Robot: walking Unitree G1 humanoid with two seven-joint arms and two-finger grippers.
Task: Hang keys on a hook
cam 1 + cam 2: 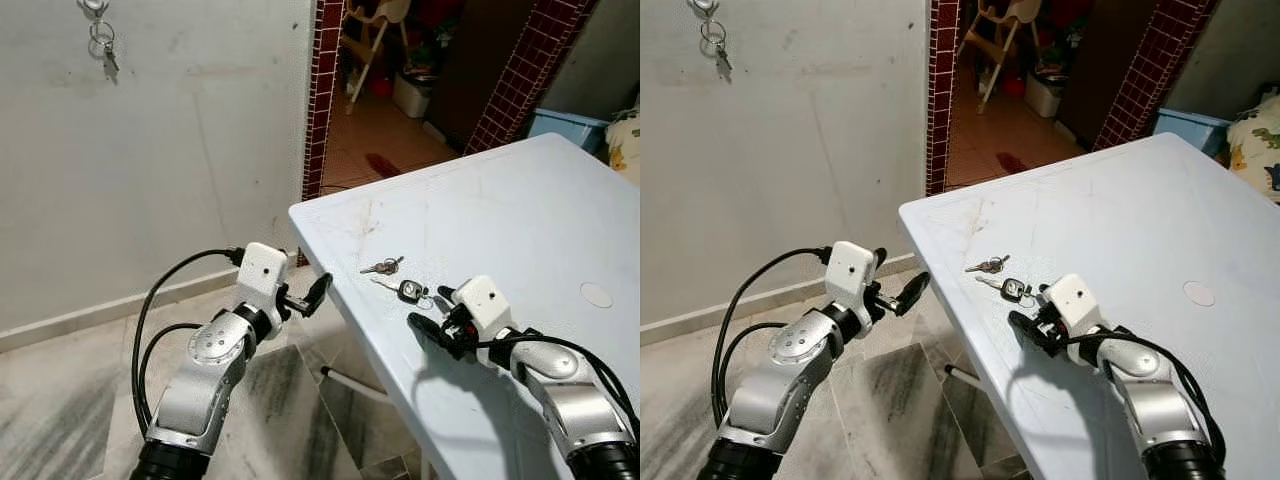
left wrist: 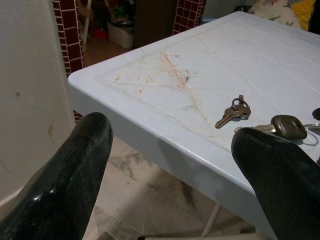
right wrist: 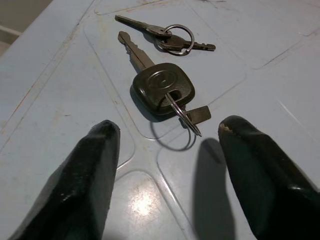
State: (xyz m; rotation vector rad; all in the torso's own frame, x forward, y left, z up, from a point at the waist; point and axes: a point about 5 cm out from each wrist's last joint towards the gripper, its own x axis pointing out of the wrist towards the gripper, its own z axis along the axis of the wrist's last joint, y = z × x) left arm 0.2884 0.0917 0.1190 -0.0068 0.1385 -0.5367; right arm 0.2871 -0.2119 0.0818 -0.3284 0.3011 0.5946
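On the pale surface point(image 1: 520, 200), centre frame, the right end effector point(image 1: 437, 308) hovers spread just short of the car key point(image 3: 160, 90); light, flat, slippery metal, its black head probably offers the best grip.

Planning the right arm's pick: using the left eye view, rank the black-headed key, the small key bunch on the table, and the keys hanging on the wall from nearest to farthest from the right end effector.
1. Black-headed key, on the table just ahead of the right end effector.
2. Small key bunch, on the table just beyond that key, toward the table's corner.
3. Hanging keys, high on the wall, far off to the robot's left.
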